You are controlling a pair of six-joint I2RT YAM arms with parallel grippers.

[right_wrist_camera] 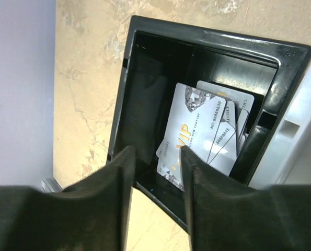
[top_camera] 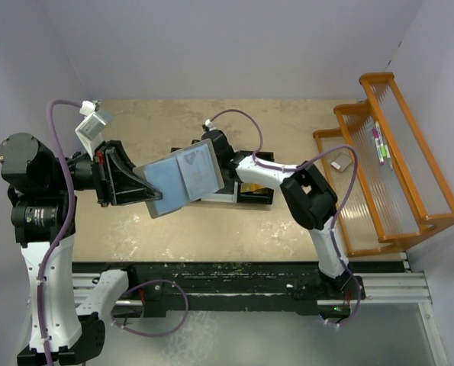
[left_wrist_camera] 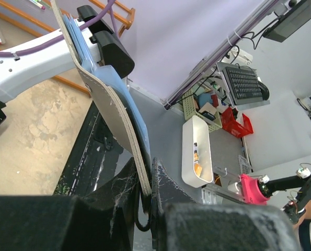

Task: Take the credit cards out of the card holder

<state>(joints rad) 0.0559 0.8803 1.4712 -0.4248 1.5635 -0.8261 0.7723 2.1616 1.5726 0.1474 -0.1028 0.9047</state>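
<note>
Over tabletop (top_camera: 211, 236), left claw (left_wrist_camera: 146, 180) pinches card holder (top_camera: 182, 177) edgewise; right claw (right_wrist_camera: 156, 157) gapes empty above credit cards (right_wrist_camera: 197, 130).

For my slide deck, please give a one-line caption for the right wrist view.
Open right gripper hovers over a black bin compartment holding several silver-white credit cards.

An orange tiered rack (top_camera: 377, 78) stands at the right edge of a beige table (top_camera: 211, 236). Pens (top_camera: 378, 145) lie on its upper tier and a small white item (top_camera: 338, 163) on the tier below. A black-and-white tray (top_camera: 257, 196) sits left of the rack, apart from it. In the left wrist view, a white tub (left_wrist_camera: 195, 151), a red basket (left_wrist_camera: 239, 121) and a keyboard (left_wrist_camera: 242, 83) show off the table, right of the rack.
</note>
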